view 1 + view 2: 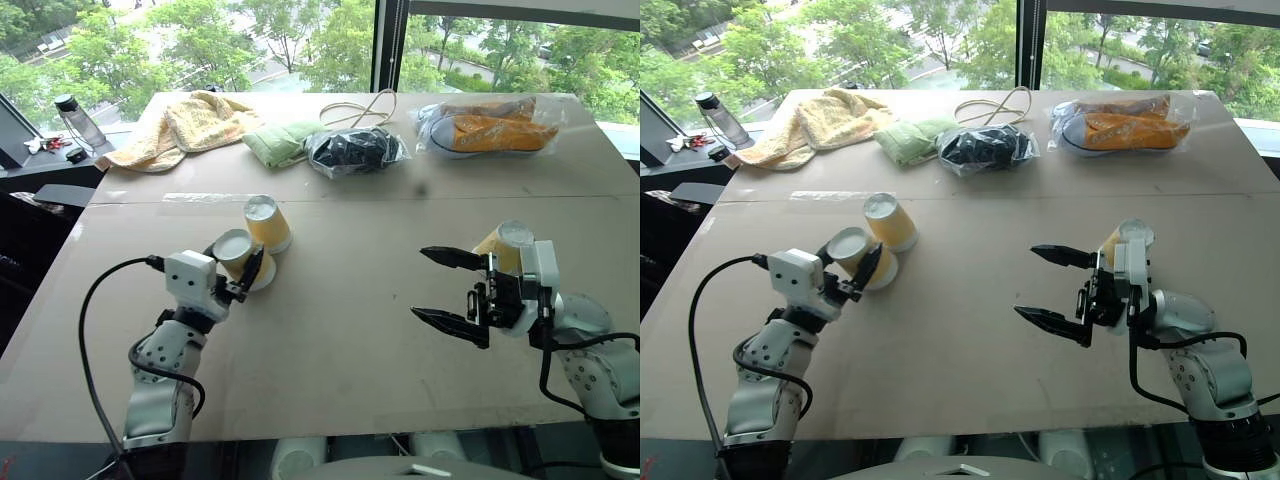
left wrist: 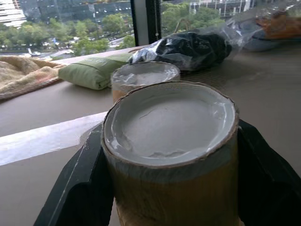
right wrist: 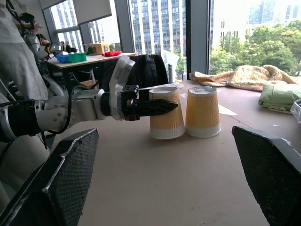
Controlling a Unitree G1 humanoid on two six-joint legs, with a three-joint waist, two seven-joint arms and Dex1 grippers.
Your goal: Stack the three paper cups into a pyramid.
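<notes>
left fingers (image 3: 157,107) around cup (image 3: 166,113), table (image 1: 330,330) beyond

**Camera placement**

Head stereo pair: the table (image 1: 330,330) is viewed from above, forward and down; nearly the same scene is given by both eyes.
Left wrist view: taken very close along the left gripper (image 2: 169,197), toward the windows.
Right wrist view: taken low across the tabletop between the right gripper (image 3: 169,188) fingers; two upturned cups (image 3: 201,112) are shared with the head pair.
</notes>
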